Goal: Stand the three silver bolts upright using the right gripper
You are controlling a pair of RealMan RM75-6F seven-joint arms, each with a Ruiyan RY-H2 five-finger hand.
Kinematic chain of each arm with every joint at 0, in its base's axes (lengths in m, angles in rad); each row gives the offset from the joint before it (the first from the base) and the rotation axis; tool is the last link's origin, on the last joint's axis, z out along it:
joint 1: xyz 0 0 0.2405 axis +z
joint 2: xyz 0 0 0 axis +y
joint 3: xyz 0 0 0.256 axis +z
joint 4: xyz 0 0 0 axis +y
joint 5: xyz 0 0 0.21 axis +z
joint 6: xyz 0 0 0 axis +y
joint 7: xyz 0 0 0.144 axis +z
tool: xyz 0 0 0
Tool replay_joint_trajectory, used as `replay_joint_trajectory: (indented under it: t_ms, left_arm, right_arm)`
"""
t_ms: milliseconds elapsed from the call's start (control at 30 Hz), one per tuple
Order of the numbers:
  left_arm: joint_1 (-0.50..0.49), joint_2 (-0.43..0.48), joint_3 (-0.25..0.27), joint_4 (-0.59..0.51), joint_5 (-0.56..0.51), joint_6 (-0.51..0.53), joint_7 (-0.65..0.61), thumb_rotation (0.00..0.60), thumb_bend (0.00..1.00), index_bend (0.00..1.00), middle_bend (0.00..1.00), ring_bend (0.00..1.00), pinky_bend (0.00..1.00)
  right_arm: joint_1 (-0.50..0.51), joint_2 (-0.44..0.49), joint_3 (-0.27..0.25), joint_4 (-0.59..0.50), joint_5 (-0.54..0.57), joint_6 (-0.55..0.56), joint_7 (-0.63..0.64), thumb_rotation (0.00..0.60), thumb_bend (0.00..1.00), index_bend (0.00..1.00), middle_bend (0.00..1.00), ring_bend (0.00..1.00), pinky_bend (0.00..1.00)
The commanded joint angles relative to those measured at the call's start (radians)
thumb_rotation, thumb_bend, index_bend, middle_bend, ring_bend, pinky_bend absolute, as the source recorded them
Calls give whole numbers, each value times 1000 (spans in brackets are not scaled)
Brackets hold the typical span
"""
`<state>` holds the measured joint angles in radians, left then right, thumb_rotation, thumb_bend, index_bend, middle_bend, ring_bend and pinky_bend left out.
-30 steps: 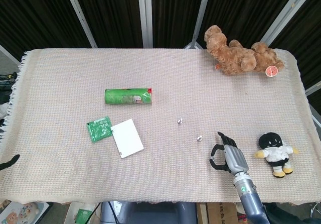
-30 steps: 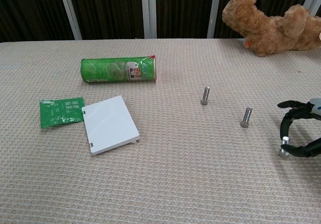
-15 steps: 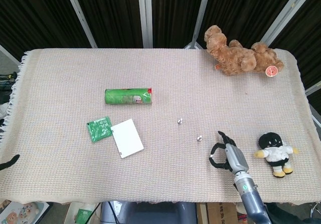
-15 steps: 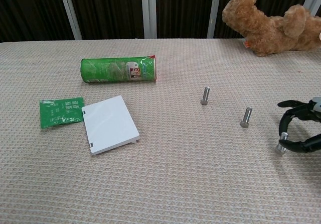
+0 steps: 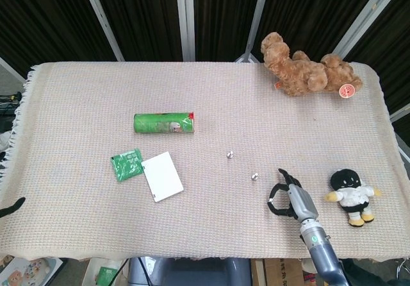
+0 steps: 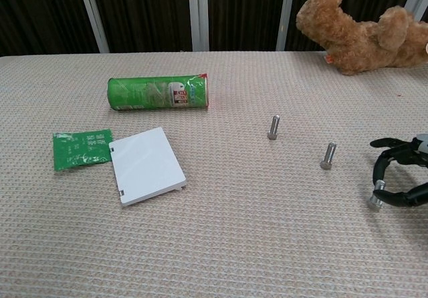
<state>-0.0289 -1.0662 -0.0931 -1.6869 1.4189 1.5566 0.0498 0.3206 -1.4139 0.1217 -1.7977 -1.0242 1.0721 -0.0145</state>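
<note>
head view overhead, chest view low, nearer

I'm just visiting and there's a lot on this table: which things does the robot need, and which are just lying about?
Needed:
far bolt
middle bolt
third bolt
right hand

Lying about:
green can
green packet
white card
brown plush
small doll

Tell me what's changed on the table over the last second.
The right hand has stayed in place around the third bolt; that bolt now leans between its fingers instead of standing straight. The two standing bolts, the green can and the white card stayed put.
</note>
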Motion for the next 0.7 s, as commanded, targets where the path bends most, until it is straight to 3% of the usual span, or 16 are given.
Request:
replay_joint_trajectory:
  t_ms: [33,700]
  left_arm:
    - [0,0,0,0,-1,0,0,600,237,62,22,0,144]
    - [-1,-1,-1,-1,-3,-2,4,600,238,63,21,0,144]
  right_arm:
    - [2,3,-2,0,2,-3,-4,600,366,613,0,0,0]
    - [13,28,-12,-7,14,-33,-8,600,366,582,0,0,0]
